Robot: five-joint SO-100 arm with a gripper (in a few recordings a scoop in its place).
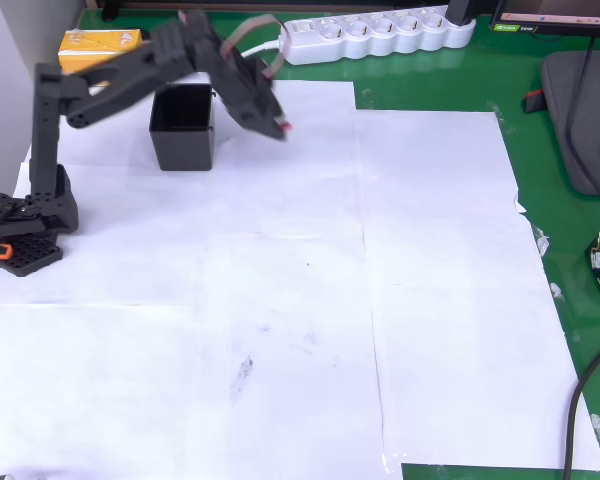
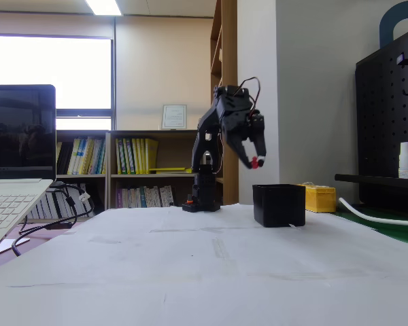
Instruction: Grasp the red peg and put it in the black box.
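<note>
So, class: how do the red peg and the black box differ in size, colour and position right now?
The red peg is tiny; the black box is far larger. The peg is red, the box black. The peg is held in the air by the gripper; the box stands on the white paper.

**Red peg aloft, black box open on the paper**

The red peg (image 1: 286, 127) is a tiny dark red stub, seen in the overhead view in the upper middle-left of the frame, pinched at the tips of the gripper (image 1: 280, 127) and held clear of the surface. In the fixed view the red peg (image 2: 254, 162) sits just right of centre, above the box's rim and slightly to its left.

The black box (image 1: 183, 128) is a small square container with straight walls and an open top, standing upright on white paper in the upper left of the overhead frame. In the fixed view the black box (image 2: 279, 204) rests right of centre.
</note>
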